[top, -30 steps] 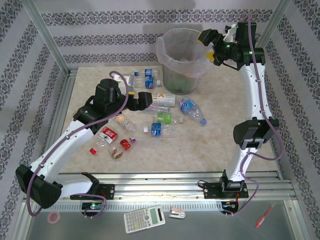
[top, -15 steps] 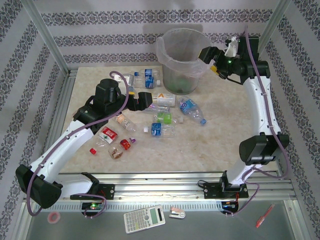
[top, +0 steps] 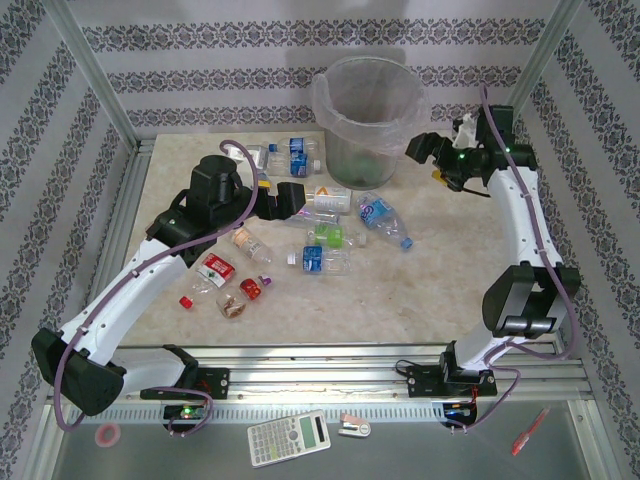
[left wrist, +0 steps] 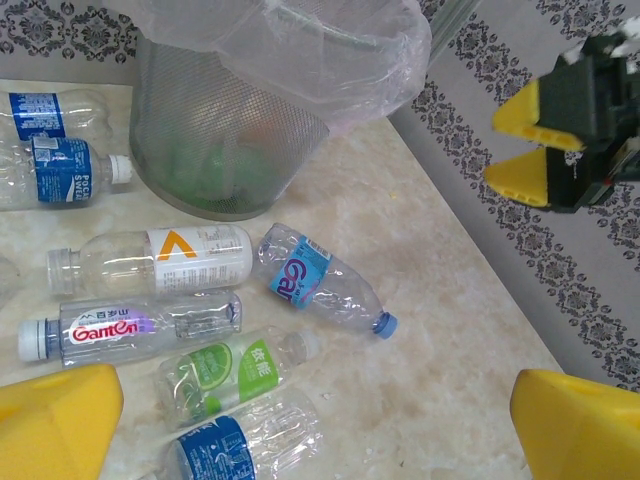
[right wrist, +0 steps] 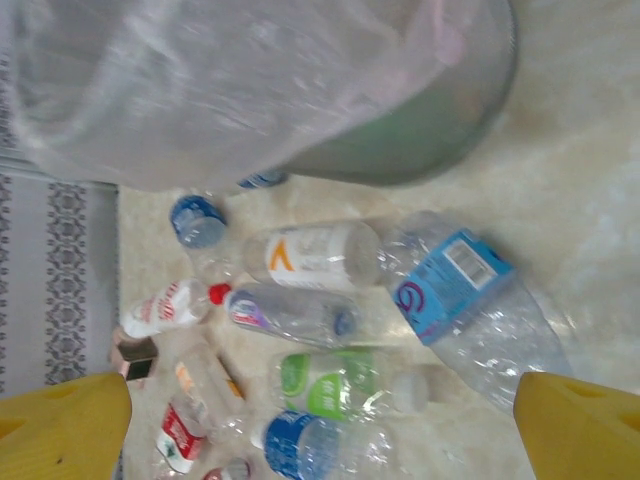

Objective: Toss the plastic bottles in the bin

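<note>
Bin (top: 366, 160) at upper centre of the bench (top: 440, 262); bottles (top: 330, 236) scattered below and left of it. Right gripper (top: 422, 158) just right of the bin; left gripper (top: 296, 198) among the bottles. Calculator (top: 288, 437) at lower centre.

A beige, marble-patterned bench (top: 430, 280) stands inside a booth. The walls (top: 200, 85) are white with bands of dark floral pattern. Silver metal posts (top: 90, 70) rise at the back corners. Metal rails (top: 330, 362) line the near edge, above a grey ledge (top: 400, 455) holding a calculator (top: 288, 438) and a red pen (top: 528, 432). The light is bright and even.
</note>
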